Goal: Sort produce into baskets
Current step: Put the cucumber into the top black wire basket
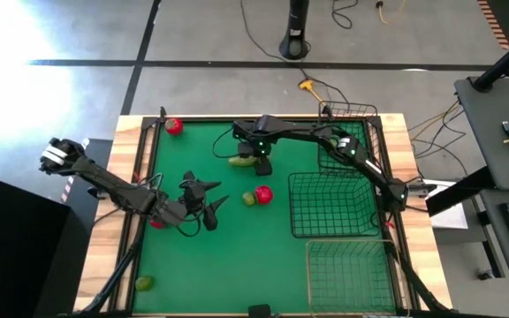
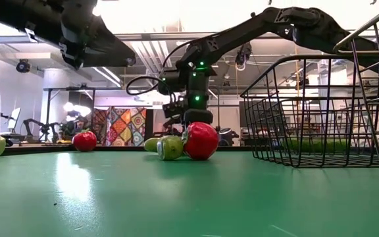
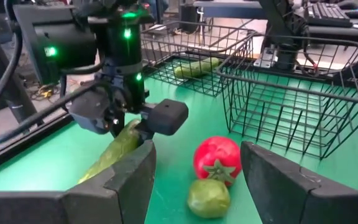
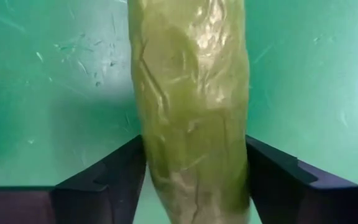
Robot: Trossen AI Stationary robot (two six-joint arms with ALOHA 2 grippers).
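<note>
1. Produce lies scattered on the green table (image 1: 193, 256) in the high view: a cucumber (image 1: 241, 162) sits at the far middle under the right gripper (image 1: 258, 162), whose arm reaches in from the right. A red fruit (image 1: 263, 194) and a small yellow-green fruit (image 1: 248, 199) touch each other near the middle. Another red fruit (image 1: 174, 126) lies at the far left corner, and another yellow-green fruit (image 1: 144, 283) at the near left edge. The left gripper (image 1: 203, 205) hovers left of the middle pair with its fingers spread and nothing between them. Three baskets line the right side: a narrow dark basket (image 1: 353, 113) far, a larger dark basket (image 1: 334, 205) in the middle, a pale basket (image 1: 347, 276) near.

2. In the low view the right gripper (image 2: 191, 117) is down at the table behind the red fruit (image 2: 201, 140) and yellow-green fruit (image 2: 170, 147). The larger dark basket (image 2: 321, 112) stands to the right.

3. In the left wrist view the left fingers (image 3: 132, 180) stand apart and empty. Beyond them the right gripper (image 3: 126, 121) meets the cucumber (image 3: 114, 152). A second cucumber (image 3: 196, 67) lies inside the narrow dark basket (image 3: 166, 53).

4. In the right wrist view the cucumber (image 4: 191, 106) fills the gap between the right fingers (image 4: 110, 177), which are closing but not yet gripping it.
</note>
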